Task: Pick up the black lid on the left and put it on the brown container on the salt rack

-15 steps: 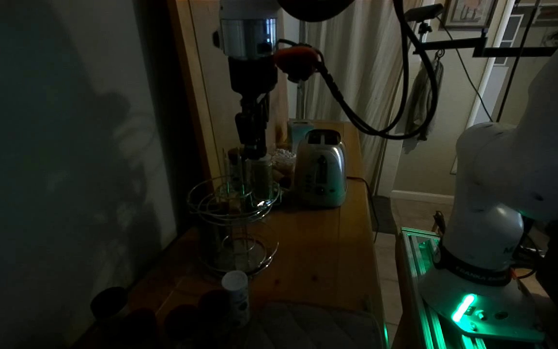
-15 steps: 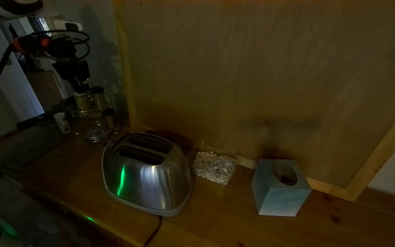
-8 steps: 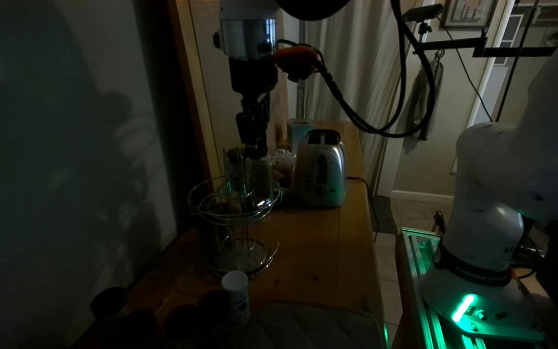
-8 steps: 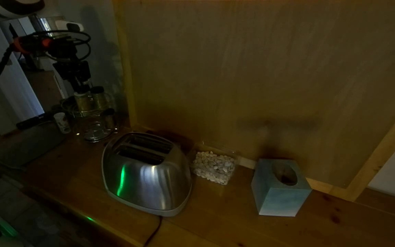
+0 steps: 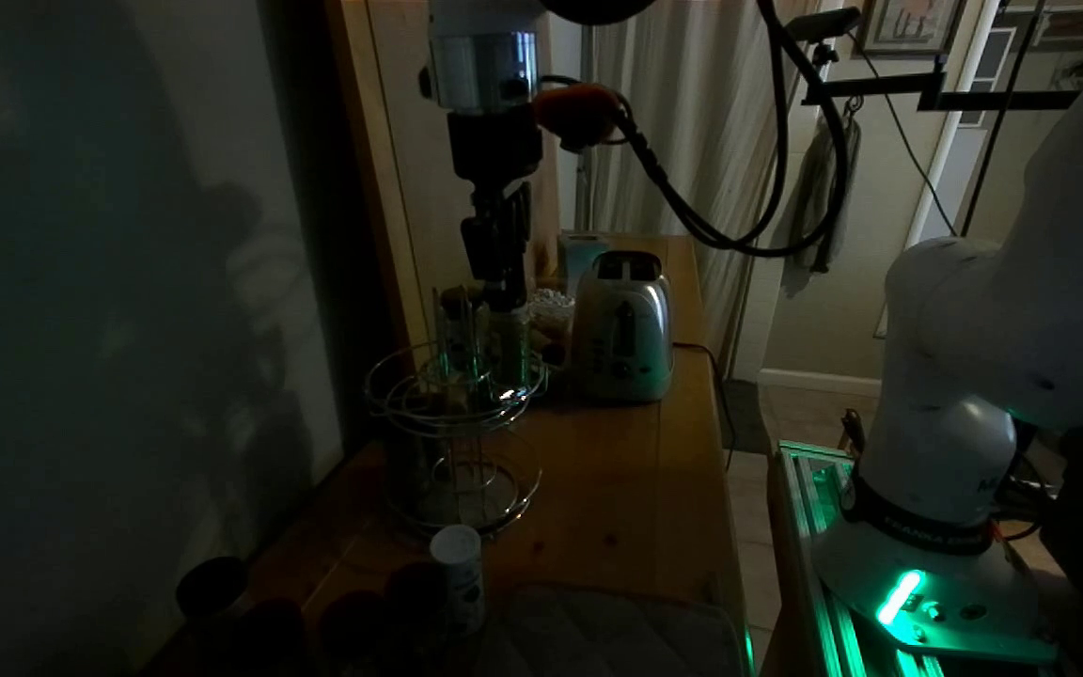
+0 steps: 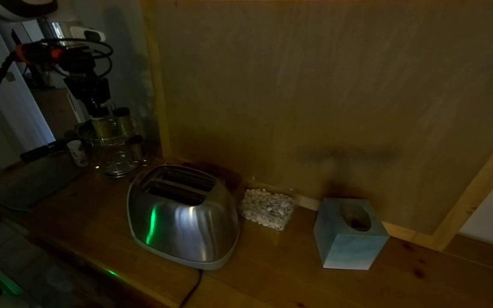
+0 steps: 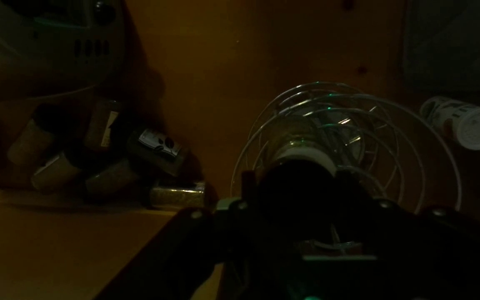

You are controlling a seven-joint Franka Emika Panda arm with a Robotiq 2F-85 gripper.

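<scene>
Gripper (image 7: 295,181), wrist view: held the black lid (image 7: 298,191) between its fingers (image 7: 248,183).
Lid, same view: was over the white-rimmed jar (image 7: 293,131), contact unclear.
Rack (image 5: 452,415), in an exterior view: carried the upright jar on its upper tier, the gripper pointing down above.
Toaster (image 6: 182,218), in an exterior view: stood between the rack and pale pebbles (image 6: 268,208).

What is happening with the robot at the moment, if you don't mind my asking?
A robot arm is working in dim light: its end effector holds a black lid at the top of a container standing in the upper tier of a wire rack. It is too dark to tell whether the lid is fully seated. Several other jars are near the toaster.
</scene>
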